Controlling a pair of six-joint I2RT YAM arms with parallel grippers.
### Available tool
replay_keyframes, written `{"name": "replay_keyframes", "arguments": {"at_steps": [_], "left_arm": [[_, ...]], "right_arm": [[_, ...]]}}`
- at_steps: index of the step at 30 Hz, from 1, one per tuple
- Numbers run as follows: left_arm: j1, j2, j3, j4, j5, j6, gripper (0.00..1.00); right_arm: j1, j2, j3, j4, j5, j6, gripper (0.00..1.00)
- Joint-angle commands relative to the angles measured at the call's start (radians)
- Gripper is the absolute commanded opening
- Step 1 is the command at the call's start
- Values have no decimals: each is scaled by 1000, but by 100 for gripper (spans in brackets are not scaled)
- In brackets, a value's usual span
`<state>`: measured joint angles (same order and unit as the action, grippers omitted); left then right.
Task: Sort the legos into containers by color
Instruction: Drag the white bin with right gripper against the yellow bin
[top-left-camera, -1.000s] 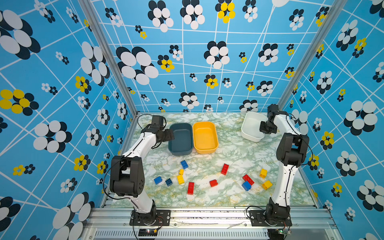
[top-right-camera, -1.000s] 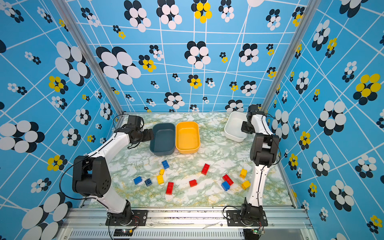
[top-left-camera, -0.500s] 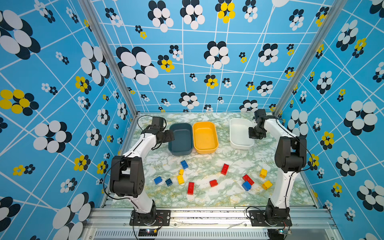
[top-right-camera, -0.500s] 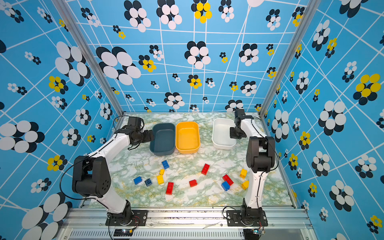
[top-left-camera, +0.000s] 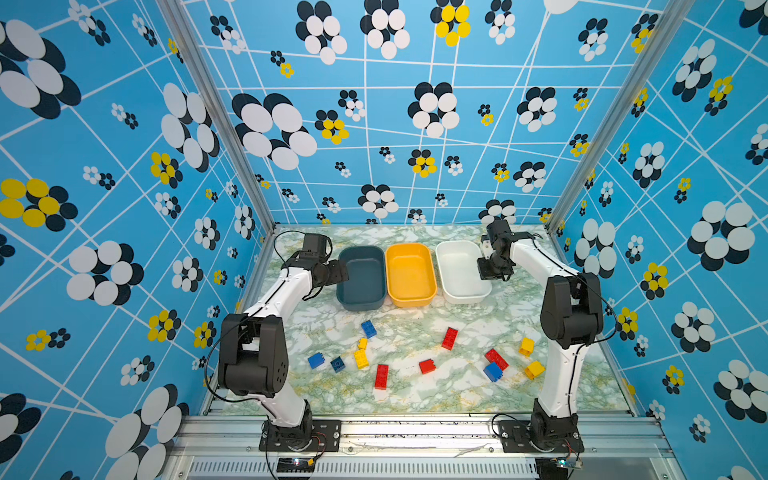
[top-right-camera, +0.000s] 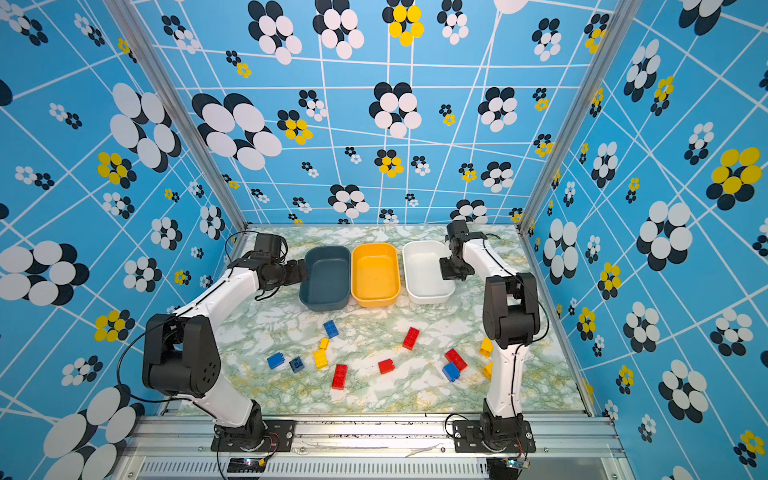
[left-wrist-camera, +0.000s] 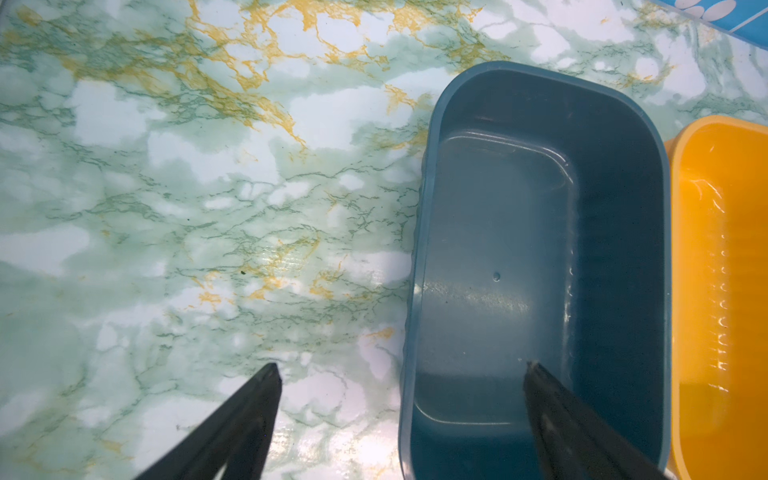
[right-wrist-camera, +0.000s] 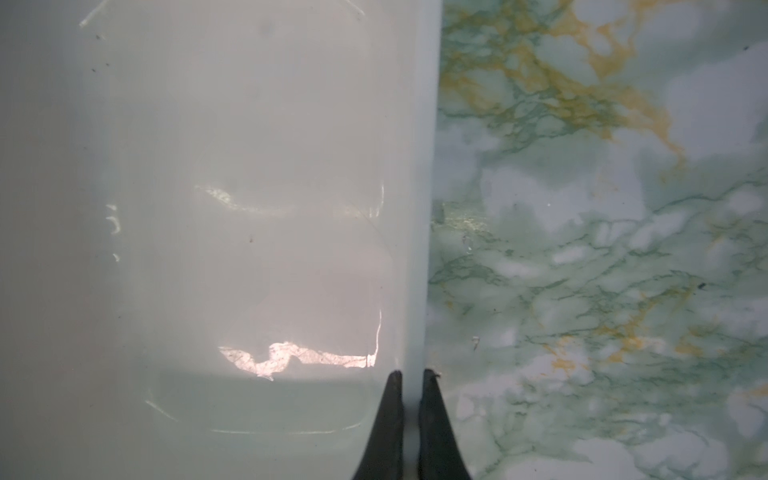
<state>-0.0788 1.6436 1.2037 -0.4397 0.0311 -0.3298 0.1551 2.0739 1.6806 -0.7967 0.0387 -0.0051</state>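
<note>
Marble-patterned in green, white and gold, the table (top-left-camera: 415, 395) carries three tubs in a row near its back edge: the teal tub (top-left-camera: 360, 277) on the left, the yellow tub (top-left-camera: 410, 274) in the middle and the white tub (top-left-camera: 461, 270) on the right. All three stand mouth up, with their long axes running front to back, parallel and just beside one another. In the left wrist view the teal and yellow rims look to touch.

Twelve bricks lie loose on the table in front of the tubs: four red bricks (top-left-camera: 449, 338), four blue bricks (top-left-camera: 368, 328) and four yellow bricks (top-left-camera: 360, 358). The oblong red one nearest the front (top-left-camera: 381, 376) points front to back. Two yellow ones sit close to the right arm.

The left gripper (left-wrist-camera: 401, 365) is spread wide and straddles the teal tub's left long wall, with one finger (left-wrist-camera: 249, 415) over the table outside and the other inside the tub. The right gripper (right-wrist-camera: 412, 374) is pinched narrow on the white tub's right long wall, one finger on each side of it.
</note>
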Motion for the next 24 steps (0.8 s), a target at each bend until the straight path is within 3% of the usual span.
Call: {"name": "replay_keyframes", "arguments": {"at_steps": [1, 8, 24], "left_arm": [[9, -36, -20, 7, 9, -12, 93], [9, -41, -29, 12, 8, -17, 93], [-16, -100, -52, -29, -6, -30, 95]], "right_arm": [[20, 27, 21, -41, -23, -6, 0], [26, 32, 18, -48, -57, 14, 2], [-30, -132, -46, -83, -88, 147, 53]]}}
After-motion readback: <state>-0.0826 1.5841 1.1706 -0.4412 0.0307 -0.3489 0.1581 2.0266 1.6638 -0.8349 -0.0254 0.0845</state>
